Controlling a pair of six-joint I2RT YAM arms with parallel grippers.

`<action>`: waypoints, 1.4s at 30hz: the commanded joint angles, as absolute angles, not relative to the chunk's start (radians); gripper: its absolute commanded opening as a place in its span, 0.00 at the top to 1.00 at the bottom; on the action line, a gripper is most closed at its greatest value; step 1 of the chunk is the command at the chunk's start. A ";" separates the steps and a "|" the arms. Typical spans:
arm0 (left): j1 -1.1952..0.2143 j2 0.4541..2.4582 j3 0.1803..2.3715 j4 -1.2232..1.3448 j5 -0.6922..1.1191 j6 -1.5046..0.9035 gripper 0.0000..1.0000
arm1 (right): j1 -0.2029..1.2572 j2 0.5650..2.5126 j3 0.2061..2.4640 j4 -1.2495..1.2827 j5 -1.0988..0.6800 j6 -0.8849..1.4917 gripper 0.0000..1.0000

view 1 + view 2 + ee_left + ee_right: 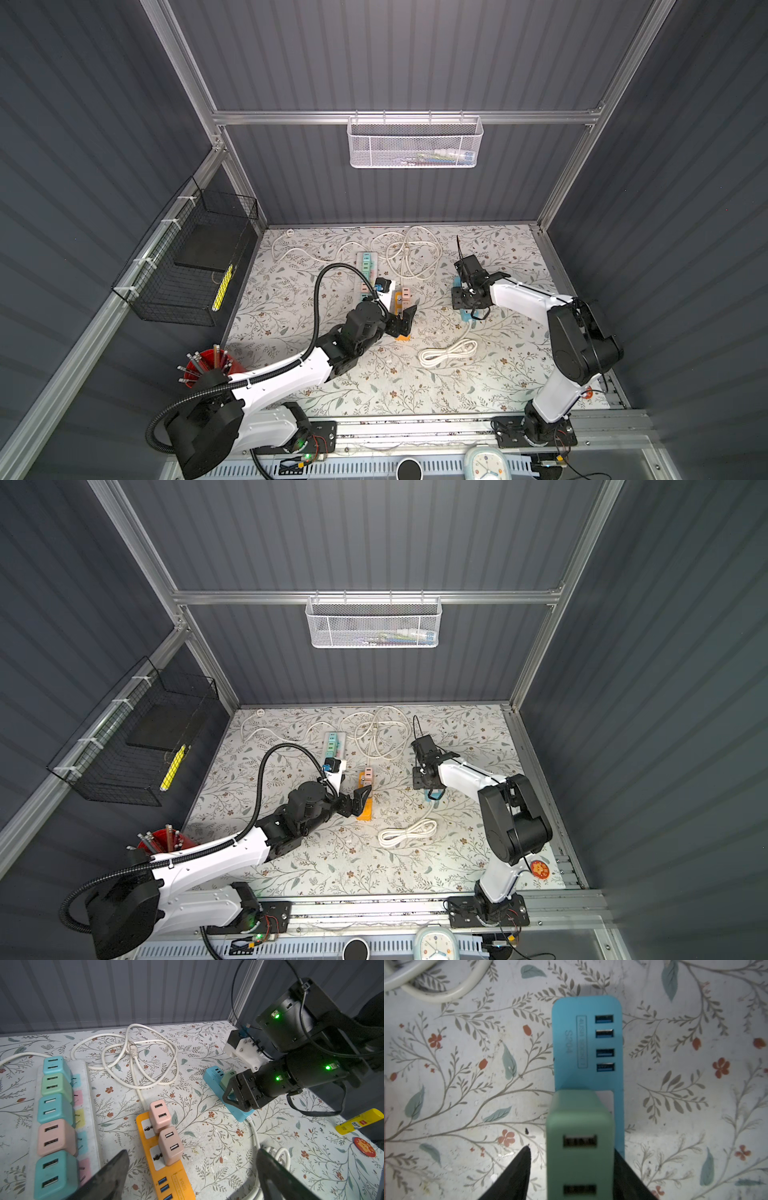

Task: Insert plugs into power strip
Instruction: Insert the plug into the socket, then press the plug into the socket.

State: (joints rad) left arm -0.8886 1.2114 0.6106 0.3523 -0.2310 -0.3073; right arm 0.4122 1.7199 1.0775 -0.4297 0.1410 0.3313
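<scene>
Plug [579, 1142], mint, stands upright in blue strip [587, 1043] between my right gripper's [571, 1148] half-open jaws; exit, I judge, straight up.

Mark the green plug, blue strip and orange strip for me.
green plug [580, 1164]: right wrist view, face between its two USB ports.
blue strip [590, 1043]: right wrist view, top, between label and USB ports.
orange strip [168, 1173]: left wrist view, bare top beside its USB ports.

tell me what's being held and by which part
Nothing is held. The left gripper is open and empty; the right gripper straddles the mint green plug with a gap on one side.
</scene>
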 commanded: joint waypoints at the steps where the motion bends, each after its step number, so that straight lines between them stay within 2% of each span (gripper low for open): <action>1: -0.884 1.219 0.627 0.371 -0.214 -0.291 0.05 | 0.410 1.645 1.098 -0.491 0.096 0.321 0.38; 7: -0.883 1.227 0.650 0.357 -0.199 -0.300 0.05 | 0.382 1.583 1.155 -0.528 0.120 0.309 0.36; 15: -0.883 1.246 0.688 0.275 -0.283 -0.315 0.05 | 0.292 1.641 1.203 -0.524 0.089 0.316 0.37; 25: -0.884 1.238 0.705 0.218 -0.311 -0.328 0.05 | 0.276 1.676 1.112 -0.470 0.082 0.337 0.37; 34: -0.884 1.220 0.742 0.182 -0.333 -0.297 0.05 | 0.273 1.563 1.133 -0.495 0.046 0.336 0.34; 38: -0.883 1.182 0.767 0.134 -0.393 -0.270 0.05 | 0.252 1.478 1.125 -0.484 0.044 0.378 0.29; 42: -0.884 1.138 0.767 0.070 -0.558 -0.305 0.04 | 0.177 1.462 1.046 -0.471 0.071 0.471 0.30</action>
